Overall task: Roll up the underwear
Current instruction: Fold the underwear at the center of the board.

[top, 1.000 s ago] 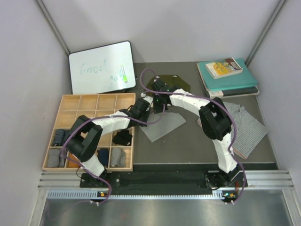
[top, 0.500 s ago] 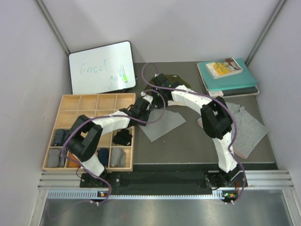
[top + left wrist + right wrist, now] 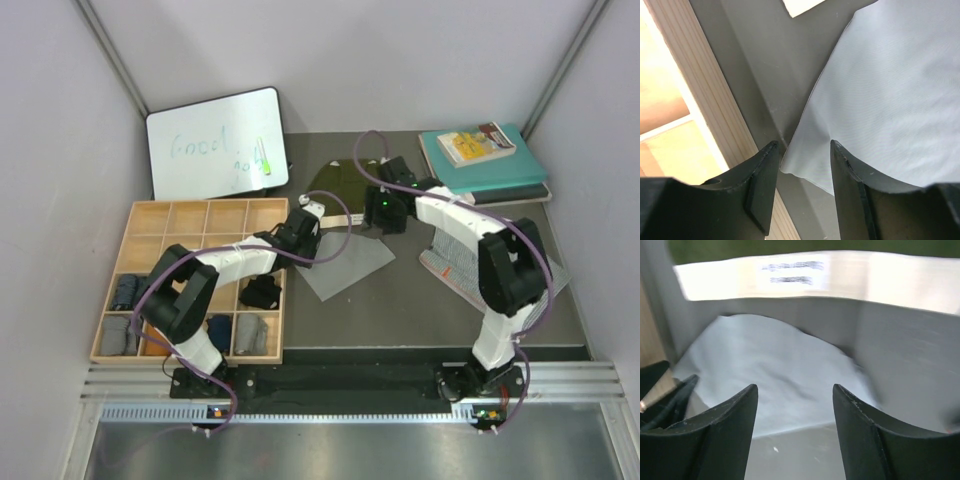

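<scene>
Arms both reach forward over the desk: your left tool hangs parted, gripping nothing, over a corner of the light grey underwear, your right tool released just beside it

Robot test cell in a lab, not a home or shop. Boxed in on three sides by plain white panels with bare metal corner struts. Left arm and right arm bolted side by side to an extruded aluminium rail at the near edge of a dark grey tabletop. Handwritten whiteboard propped at the back. Sparse staged props only: wooden compartment tray, stacked books.
</scene>
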Tool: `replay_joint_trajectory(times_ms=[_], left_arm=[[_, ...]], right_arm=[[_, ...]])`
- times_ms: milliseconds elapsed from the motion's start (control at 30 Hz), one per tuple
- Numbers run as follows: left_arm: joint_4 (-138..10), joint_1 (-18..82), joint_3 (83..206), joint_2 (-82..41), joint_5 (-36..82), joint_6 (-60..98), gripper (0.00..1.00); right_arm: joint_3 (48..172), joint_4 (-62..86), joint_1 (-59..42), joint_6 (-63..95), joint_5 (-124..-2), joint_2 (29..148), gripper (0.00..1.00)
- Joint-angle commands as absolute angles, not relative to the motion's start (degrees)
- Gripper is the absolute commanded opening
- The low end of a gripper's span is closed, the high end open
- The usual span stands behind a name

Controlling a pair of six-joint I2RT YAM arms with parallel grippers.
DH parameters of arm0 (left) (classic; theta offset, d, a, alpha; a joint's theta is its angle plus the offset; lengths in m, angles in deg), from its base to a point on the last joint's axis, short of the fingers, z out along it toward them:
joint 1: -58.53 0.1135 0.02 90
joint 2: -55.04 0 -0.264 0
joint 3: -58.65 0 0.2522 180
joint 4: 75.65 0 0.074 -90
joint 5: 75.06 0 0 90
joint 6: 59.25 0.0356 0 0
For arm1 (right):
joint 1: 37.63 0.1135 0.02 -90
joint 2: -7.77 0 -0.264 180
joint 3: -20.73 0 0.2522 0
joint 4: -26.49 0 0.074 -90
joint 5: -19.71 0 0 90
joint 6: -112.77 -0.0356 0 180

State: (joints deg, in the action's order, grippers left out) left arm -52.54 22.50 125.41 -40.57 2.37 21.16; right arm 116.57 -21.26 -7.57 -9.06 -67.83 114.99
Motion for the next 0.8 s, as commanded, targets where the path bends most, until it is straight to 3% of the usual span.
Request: replay_joint_trajectory(times_ms=[0, 267, 500, 767], left_arm=[[-56.26, 22.76, 123.83, -38.12, 2.64, 20.82, 0.5], [-56.26, 22.85, 123.66, -39.71, 2.46, 20.64, 0.49], [-55.91, 22.76, 123.57, -40.32, 3.43, 20.2, 0.47], [-55.91, 22.67, 122.69, -39.36, 4.66, 19.67, 0.46]], right_arm=[[109.03, -19.35, -10.91, -7.11, -67.39, 106.65, 0.61], [99.8, -16.36, -12.93, -8.25, -67.92, 104.8, 0.61], [98.91, -14.69, -14.34, -8.34, -67.39, 106.38, 0.6], [97.24, -12.41, -15.04, -8.52, -66.16, 108.84, 0.52]])
